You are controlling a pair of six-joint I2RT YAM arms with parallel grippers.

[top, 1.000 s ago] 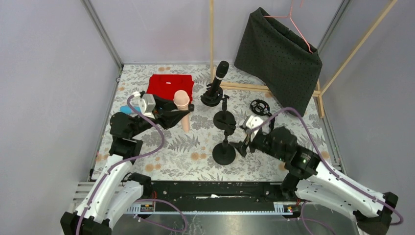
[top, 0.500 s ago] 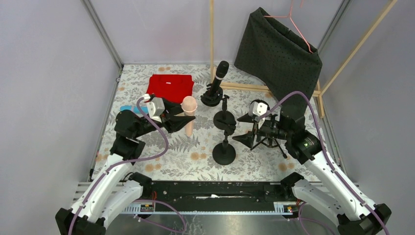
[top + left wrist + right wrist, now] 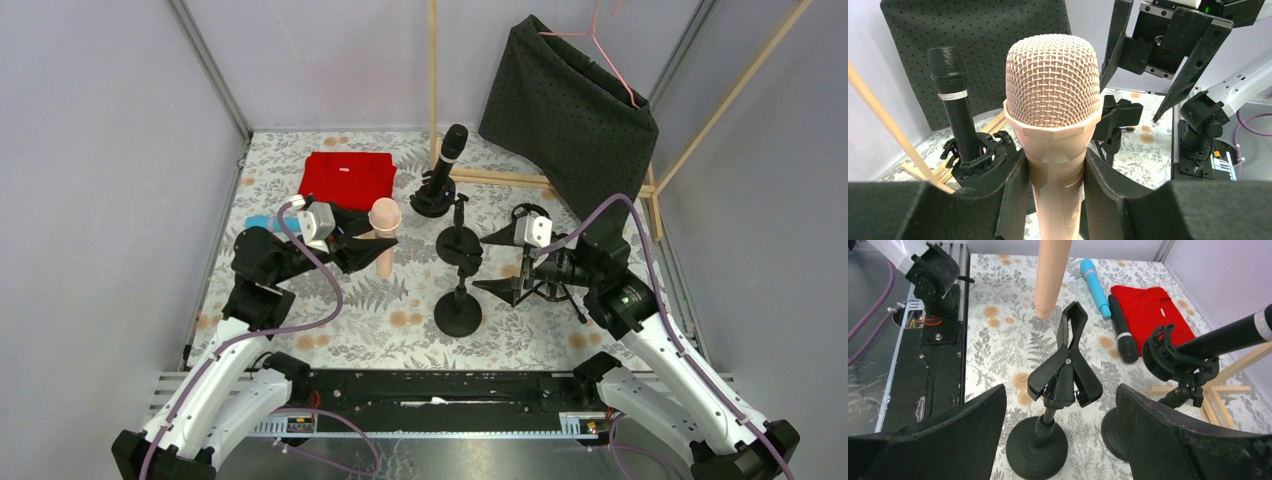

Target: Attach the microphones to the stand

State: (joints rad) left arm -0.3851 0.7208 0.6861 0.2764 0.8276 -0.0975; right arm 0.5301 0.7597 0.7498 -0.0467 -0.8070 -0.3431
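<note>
One mic in hand, poised beside the clip.
Peach-pink stick microphone with mesh head (image 3: 1053, 100) upright, head up, at 9 o'clock of the black spring-clip stand on round base (image 3: 1063, 375), tail hanging free. Left claw (image 3: 358, 240) closed on the barrel just under the head. Probably light, stiff and smooth-sided, with a dentable mesh: better gripped on the barrel, leaving the tail for the clip. Left forearm high over the floral bench (image 3: 300, 330). Right claw (image 3: 497, 262) spread wide, empty, at 3 o'clock of the stand.
</note>
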